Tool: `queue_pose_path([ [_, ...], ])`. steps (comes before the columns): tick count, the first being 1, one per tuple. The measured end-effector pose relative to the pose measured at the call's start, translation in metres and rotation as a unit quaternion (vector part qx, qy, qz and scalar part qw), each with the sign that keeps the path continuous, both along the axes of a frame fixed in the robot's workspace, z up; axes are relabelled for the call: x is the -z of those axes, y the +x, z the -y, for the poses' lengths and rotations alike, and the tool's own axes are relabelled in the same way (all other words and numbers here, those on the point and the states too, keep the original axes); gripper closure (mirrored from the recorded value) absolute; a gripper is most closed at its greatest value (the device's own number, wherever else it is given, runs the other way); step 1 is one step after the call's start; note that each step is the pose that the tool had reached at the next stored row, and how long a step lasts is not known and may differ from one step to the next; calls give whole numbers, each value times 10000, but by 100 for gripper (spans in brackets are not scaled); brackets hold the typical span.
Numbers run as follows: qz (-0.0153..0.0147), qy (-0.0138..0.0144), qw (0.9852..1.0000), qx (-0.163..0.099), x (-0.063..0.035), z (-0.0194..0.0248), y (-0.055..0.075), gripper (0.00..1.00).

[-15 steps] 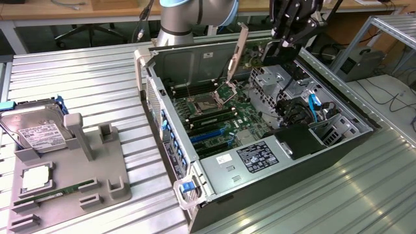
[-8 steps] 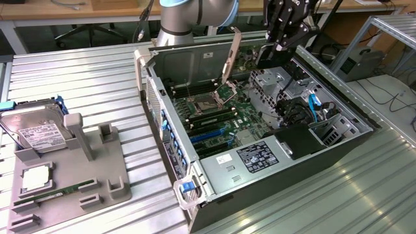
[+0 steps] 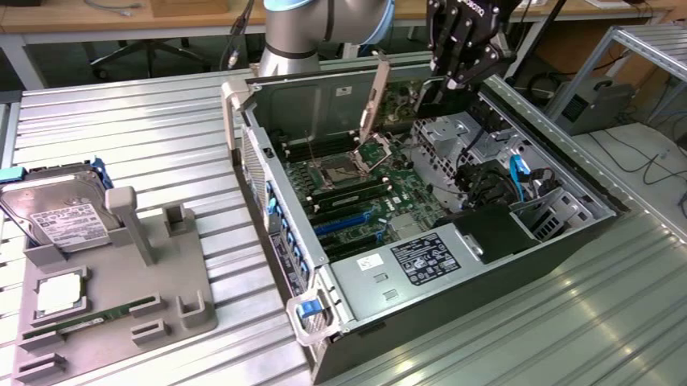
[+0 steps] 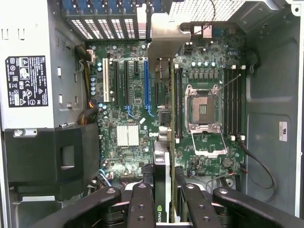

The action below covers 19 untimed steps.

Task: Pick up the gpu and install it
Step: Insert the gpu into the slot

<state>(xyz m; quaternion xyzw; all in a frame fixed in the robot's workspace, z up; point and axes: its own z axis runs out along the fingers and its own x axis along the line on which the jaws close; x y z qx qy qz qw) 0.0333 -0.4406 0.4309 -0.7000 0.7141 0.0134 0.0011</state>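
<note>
The black gripper (image 4: 165, 195) is holding the thin dark gpu card (image 4: 161, 159), pinched between its jaws, edge-on above the green motherboard (image 4: 133, 95), seemingly so that it lines up with a slot.

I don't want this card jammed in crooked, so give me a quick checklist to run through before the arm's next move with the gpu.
1. Grip: gripper shut on the gpu: ok.
2. Card seated: it hangs above the motherboard: not ok.
3. Blue expansion slot empty: ok.
4. Card edge lined up over a slot: cannot tell.
5. Silver bracket points toward the case's rear grilles: ok.
6. Orange cable bundle apart from the card: ok.
</note>
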Motion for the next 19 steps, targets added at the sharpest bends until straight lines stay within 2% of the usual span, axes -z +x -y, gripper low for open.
queue_pose_path([
  [19,1,1,10000,-81,191,-49,-193,73],
])
